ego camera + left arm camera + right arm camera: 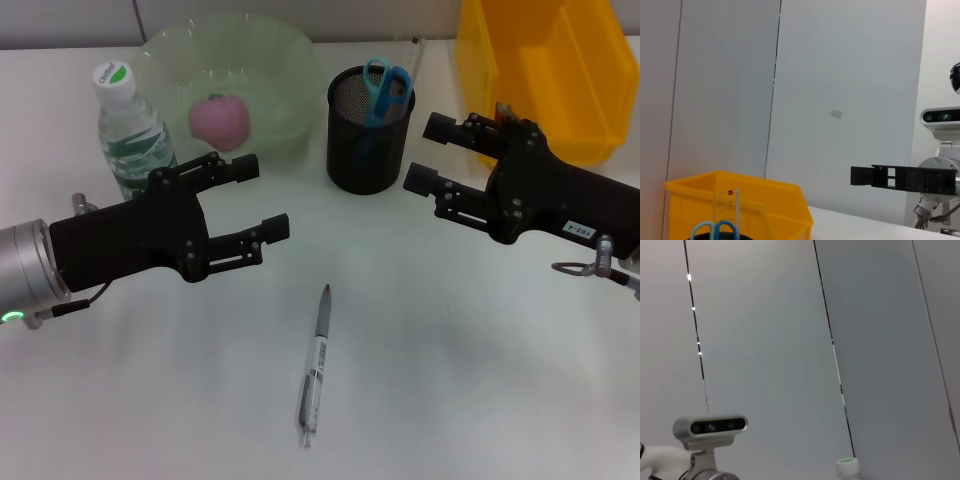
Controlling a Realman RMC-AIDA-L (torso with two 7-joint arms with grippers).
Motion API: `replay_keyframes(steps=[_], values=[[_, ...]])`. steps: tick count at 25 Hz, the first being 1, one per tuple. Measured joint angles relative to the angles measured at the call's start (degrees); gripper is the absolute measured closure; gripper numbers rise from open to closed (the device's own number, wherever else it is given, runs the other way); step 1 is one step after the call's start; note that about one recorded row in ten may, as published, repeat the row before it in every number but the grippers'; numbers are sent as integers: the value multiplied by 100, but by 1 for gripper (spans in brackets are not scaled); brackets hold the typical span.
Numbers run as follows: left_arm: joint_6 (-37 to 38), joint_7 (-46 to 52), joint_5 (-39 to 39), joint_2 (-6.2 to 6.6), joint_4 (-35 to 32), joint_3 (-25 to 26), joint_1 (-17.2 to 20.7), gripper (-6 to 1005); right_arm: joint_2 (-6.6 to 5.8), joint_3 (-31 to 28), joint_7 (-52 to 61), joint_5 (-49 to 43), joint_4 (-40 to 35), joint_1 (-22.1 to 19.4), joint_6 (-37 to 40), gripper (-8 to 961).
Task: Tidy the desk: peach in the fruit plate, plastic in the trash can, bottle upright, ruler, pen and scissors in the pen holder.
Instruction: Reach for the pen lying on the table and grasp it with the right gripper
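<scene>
Pen (pixel 316 372) lies loose on the worktop (pixel 480 380) near its front edge, tip pointing toward the back. Further in, left claw (pixel 258 198) and right claw (pixel 424 153) both hover spread and empty, facing each other on either side of the pen holder (pixel 369 135), which has the scissors (pixel 384 88) standing in it. Toward the back edge: bottle (pixel 129 125) upright at back left, peach (pixel 220 121) in the fruit plate (pixel 285 60), yellow trash can (pixel 545 70) at back right.
</scene>
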State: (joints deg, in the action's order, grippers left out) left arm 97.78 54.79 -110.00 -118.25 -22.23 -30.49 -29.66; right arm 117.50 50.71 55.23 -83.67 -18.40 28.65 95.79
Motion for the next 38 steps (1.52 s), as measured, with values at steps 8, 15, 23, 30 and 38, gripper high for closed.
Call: replay_keyframes(steps=[8,15,23,30,38], values=[[0,-63,-4,-7,57,-1,-77,202,-10,0,0,-65,-8,-17,2,282],[24,-41,-27,-5,57,-10,-63,202,-18,0,2,-100,-8,-27,1,281],[10,-62,-18,-20,86,-5,-62,202,-12,-1,4,-140,-64,-20,-21,282],[-101,-59,-11,-12,131,35,-51,202,-48,-10,81,-150,-68,18,-58,282],[-353,-60,45,-5,130,43,-62,202,-54,-51,165,-150,-77,14,-139,281]])
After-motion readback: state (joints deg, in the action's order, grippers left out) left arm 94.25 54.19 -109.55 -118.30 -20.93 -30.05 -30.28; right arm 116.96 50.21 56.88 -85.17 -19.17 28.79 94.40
